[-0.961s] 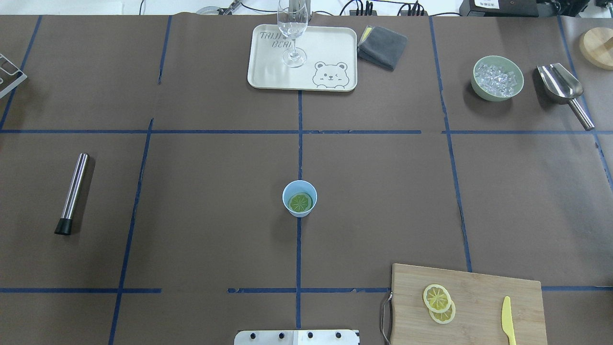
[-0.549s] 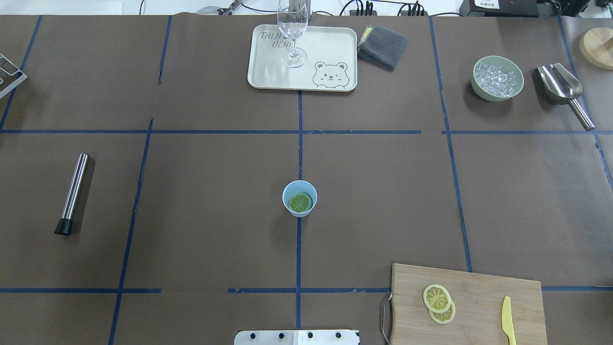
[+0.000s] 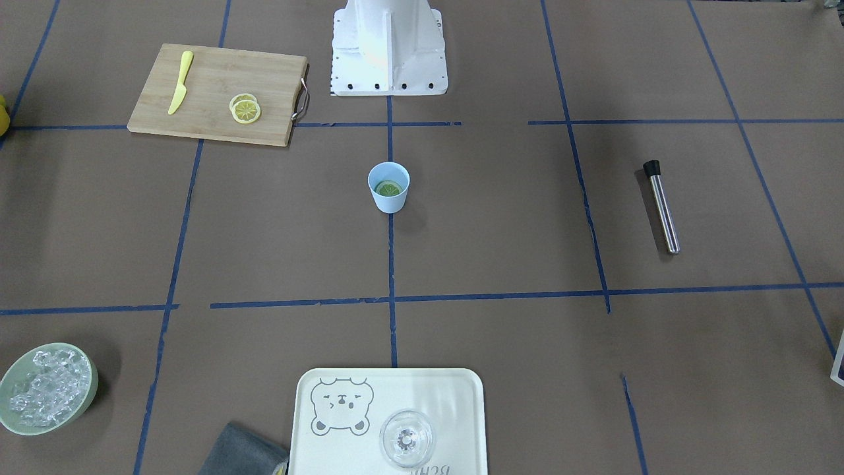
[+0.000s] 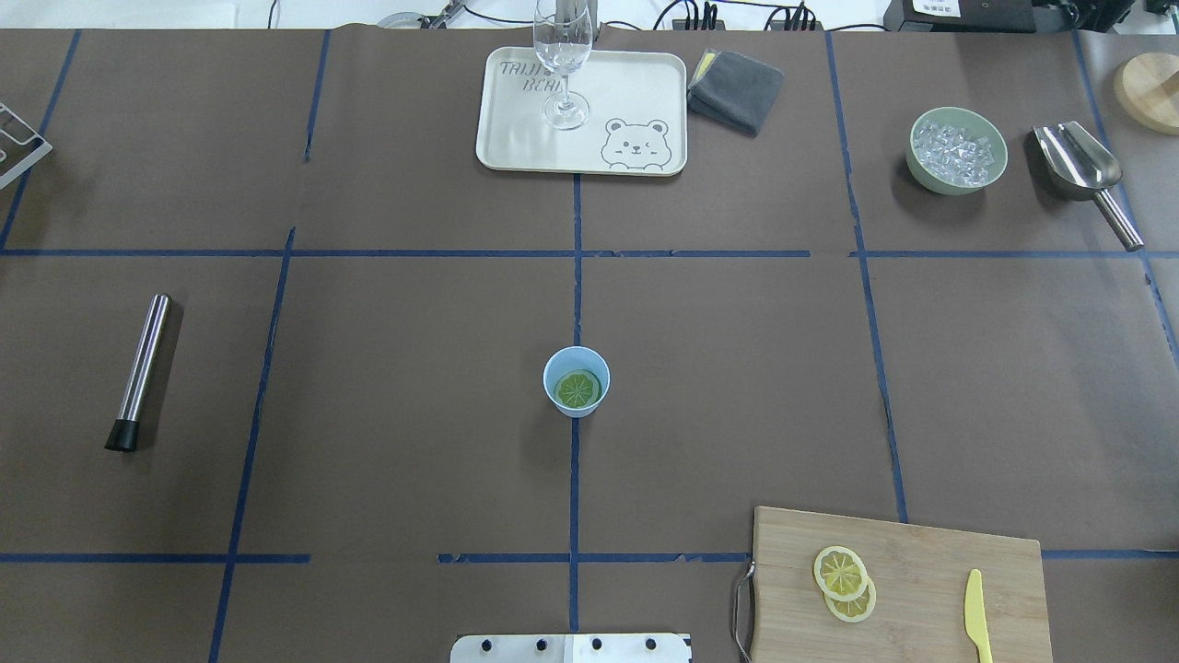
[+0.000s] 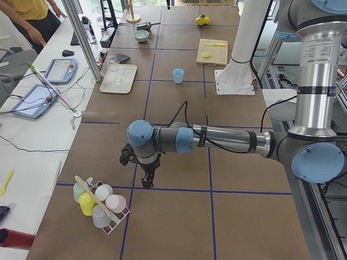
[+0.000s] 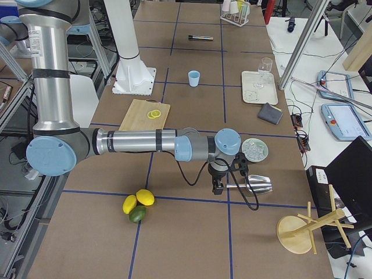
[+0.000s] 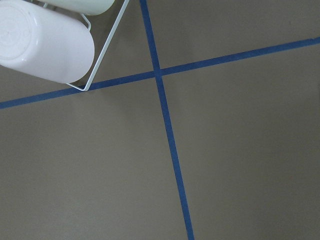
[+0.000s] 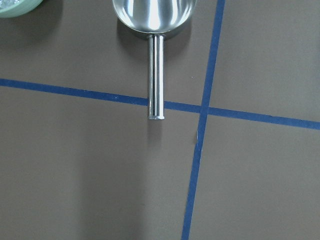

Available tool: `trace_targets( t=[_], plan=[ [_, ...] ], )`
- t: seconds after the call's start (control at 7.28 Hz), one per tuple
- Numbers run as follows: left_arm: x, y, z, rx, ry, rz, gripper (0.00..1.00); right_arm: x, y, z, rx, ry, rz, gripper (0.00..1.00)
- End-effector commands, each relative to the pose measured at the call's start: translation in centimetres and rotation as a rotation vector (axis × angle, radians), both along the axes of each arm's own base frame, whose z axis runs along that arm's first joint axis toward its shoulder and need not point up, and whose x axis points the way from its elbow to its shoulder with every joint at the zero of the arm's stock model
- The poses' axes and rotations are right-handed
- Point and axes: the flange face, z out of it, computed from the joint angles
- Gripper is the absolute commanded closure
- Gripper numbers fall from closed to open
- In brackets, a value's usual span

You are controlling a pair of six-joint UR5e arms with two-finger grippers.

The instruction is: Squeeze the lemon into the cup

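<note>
The light-blue cup [image 4: 576, 381] stands upright in the middle of the brown counter [image 4: 387, 387], on the blue tape line that runs away from the robot's base. One lime slice [image 4: 577, 389] lies flat inside it, near the bottom, and looks greenish there. Two lemon slices [image 4: 841, 572] lie on the bamboo cutting board [image 4: 921, 552] at the robot's right; they overlap one another. A yellow knife [image 4: 975, 615] lies beside them on the same board.

Both arms are well apart from the cup. The left jaws point down at the counter near a wire rack of pastel cups [image 5: 101, 207], at the left end of the counter. The right jaws point down just beside the handle of a steel ice scoop [image 6: 256, 186], near the pale-green bowl of ice [image 6: 254, 149]. The jaws show only in the side views, so I cannot tell how far they are open, but they hold nothing.

A steel muddler with a black tip [image 4: 140, 372] lies on the robot's left side. On the far edge a wine glass [image 4: 563, 64] stands on a cream bear tray [image 4: 636, 92], beside a folded grey cloth [image 4: 737, 89].
</note>
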Motion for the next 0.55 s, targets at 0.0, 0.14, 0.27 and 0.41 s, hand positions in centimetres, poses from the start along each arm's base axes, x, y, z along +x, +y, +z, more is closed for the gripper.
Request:
trace_targets(
  t=[0.0, 0.14, 0.27, 0.41],
  plan=[
    [-0.12, -0.08, -0.25, 0.022, 0.0, 0.002, 0.0, 0.0, -0.05, -0.08, 0.001, 0.0, 0.001, 0.0],
    [-0.04, -0.62, -0.51, 0.019, -0.002, 0.004, 0.0, -0.04, 0.0, -0.27, 0.003, -0.006, 0.0, 0.0],
    [-0.03, -0.53, 0.06, -0.005, -0.001, -0.01, 0.0, -0.25, 0.04, -0.41, -0.002, -0.037, 0.0, 0.0],
    [-0.24, 0.05, -0.4, -0.039, 0.002, -0.058, 0.0, -0.26, 0.04, -0.37, -0.004, -0.038, 0.002, 0.0]
  ],
)
